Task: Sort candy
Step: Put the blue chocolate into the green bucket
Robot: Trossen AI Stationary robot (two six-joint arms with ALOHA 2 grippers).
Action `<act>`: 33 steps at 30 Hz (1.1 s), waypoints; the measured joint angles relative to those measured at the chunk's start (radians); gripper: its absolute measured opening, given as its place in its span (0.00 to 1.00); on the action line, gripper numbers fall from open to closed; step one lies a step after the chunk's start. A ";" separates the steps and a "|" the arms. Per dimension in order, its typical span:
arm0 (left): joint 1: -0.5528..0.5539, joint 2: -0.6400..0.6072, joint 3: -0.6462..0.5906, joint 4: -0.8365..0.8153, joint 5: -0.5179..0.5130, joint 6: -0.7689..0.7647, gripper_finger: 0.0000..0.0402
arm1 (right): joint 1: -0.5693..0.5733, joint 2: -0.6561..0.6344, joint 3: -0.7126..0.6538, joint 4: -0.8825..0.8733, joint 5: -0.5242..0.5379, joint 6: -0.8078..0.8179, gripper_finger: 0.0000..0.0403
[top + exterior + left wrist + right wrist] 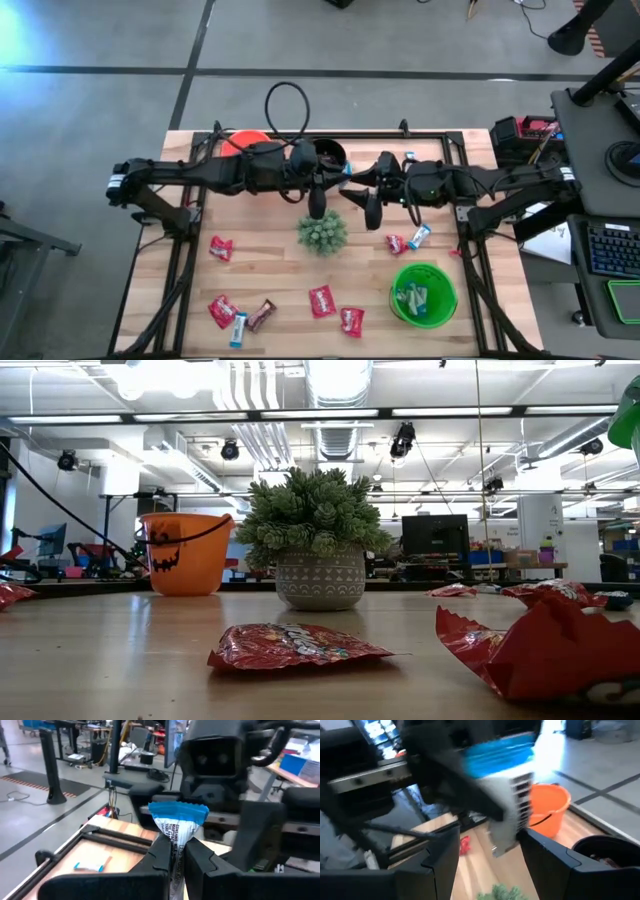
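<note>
High above the table's middle, my left gripper (340, 172) is shut on a light blue and white candy (176, 822). My right gripper (497, 852) faces it from the right, open. Its two fingers stand on either side of that candy's lower end (504, 840); no touch shows. Loose candy lies on the wood: red pieces (221, 247) (322, 300), a brown one (261, 315), a light blue one (419, 236). The green bucket (440, 310) near the front right holds light blue pieces. An orange bucket (245, 140) and a black bucket (330, 152) stand at the far edge. My left gripper pinches the candy's white part (175, 845) between its two fingers, coming level from the table's left. The blue crimped end (178, 813) sticks out past the fingertips. The candy is lifted clear, high over the table.
A spiky green plant ball in a pot (322, 232) stands mid-table, just near of both grippers. A black frame (440, 140) runs round the tabletop. More red candy (351, 320) (396, 243) lies toward the front and right. A desk with a keyboard (612, 248) stands beyond the right edge.
</note>
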 joint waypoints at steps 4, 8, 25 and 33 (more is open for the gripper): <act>0.000 0.030 0.077 -0.036 0.015 0.027 0.00 | -0.008 -0.001 0.001 -0.006 0.072 0.003 0.50; 0.000 0.040 0.117 -0.087 0.019 0.056 0.00 | -0.016 0.002 0.000 -0.016 0.087 0.004 0.50; 0.002 0.037 0.112 -0.112 0.019 0.070 0.00 | -0.025 0.006 0.000 0.014 0.105 0.005 0.44; 0.002 0.047 0.110 -0.119 0.017 0.102 0.00 | -0.025 0.006 0.000 0.009 0.062 0.020 0.11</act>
